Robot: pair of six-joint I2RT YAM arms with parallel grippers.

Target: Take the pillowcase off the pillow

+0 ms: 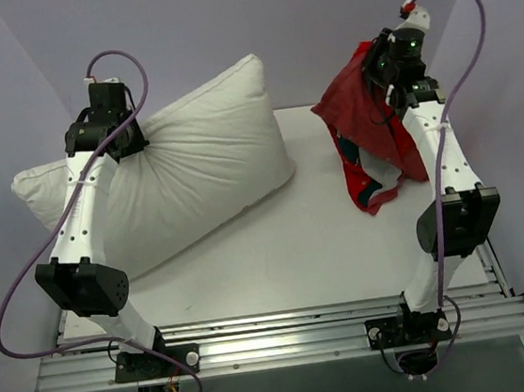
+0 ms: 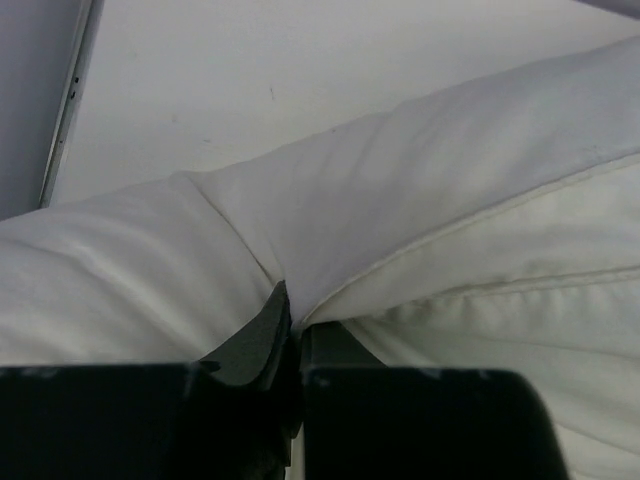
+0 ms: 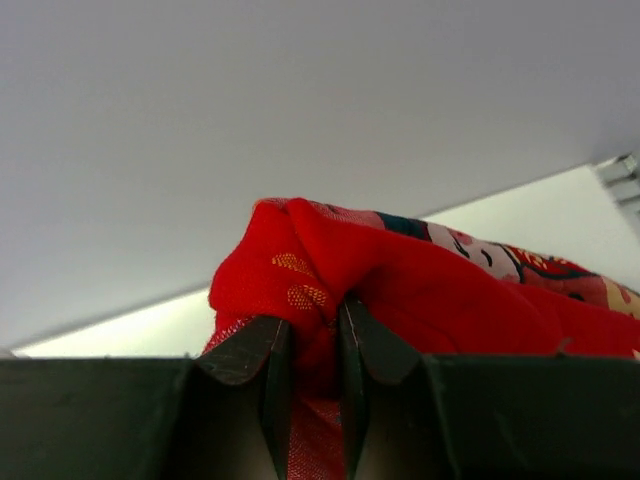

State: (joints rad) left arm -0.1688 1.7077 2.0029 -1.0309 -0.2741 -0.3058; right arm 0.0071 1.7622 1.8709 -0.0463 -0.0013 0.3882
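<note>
Soft even light, faint shadows; wrist foregrounds blurred.

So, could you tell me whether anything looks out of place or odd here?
Nothing looks damaged or spilled. The pillow sits askew, bunched where the left gripper pinches it, one corner past the left edge of the table. The pillowcase hangs crumpled from the right gripper, clear of the pillow.
</note>
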